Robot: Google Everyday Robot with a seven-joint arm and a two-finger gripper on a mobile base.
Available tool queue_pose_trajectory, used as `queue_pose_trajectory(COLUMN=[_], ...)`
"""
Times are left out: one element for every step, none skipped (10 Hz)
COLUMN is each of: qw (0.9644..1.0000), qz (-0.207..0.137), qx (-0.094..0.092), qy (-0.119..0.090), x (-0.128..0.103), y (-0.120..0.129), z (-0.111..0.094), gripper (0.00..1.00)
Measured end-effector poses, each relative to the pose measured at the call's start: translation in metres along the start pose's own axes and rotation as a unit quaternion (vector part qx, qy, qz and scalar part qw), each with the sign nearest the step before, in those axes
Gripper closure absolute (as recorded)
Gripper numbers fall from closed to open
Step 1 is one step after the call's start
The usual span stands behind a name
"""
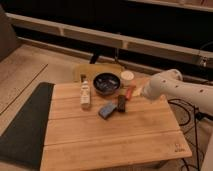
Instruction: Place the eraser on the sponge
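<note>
- Eraser (121,102): small dark brown-black block, rectangular, dull-surfaced, with its long side running roughly away from the camera.
- Lies flat on the wooden table (115,140), near the middle, just beside the far right corner of the sponge (107,109). Not on top of it. Touching or barely apart: cannot tell.
- Sponge: flat blue pad with a greyish edge, turned on a slant, a little larger than the eraser.
- Behind both, a dark bowl (106,83). Left of the bowl, an upright white-and-tan carton (86,95). Right of the bowl, a white cup (127,76). Between cup and eraser, a small orange object (130,92).
- Gripper (142,92): at the tip of the white arm (175,87), stretched in from the right edge of the view. Sits over the far right part of the table, just beside the orange object and apart from the eraser. Spread wide, with nothing seen in its hold.
- Writing: dark print on the carton's front, too small to read. Small dark mark (176,146) near the table's front right corner, likewise unreadable.
- Dark mat (22,125) along the table's left side.
</note>
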Motion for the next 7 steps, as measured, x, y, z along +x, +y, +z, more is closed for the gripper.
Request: queue_pose_trajectory(qw=[0.9990, 0.9967, 0.9940, 0.9911, 0.9902, 0.9900, 0.9900], qz=[-0.035, -0.061, -0.080, -0.096, -0.100, -0.101, -0.101], qx=[-0.026, -0.049, -0.068, -0.085, -0.089, -0.090, -0.090], qy=[0.011, 0.021, 0.030, 0.037, 0.039, 0.039, 0.039], x=[-0.002, -0.004, -0.005, -0.005, -0.006, -0.006, -0.006], y=[0.022, 0.042, 0.056, 0.068, 0.071, 0.072, 0.071], z=[0.006, 0.010, 0.014, 0.016, 0.017, 0.017, 0.017], gripper=[0.35, 0.35, 0.35, 0.35, 0.35, 0.35, 0.35])
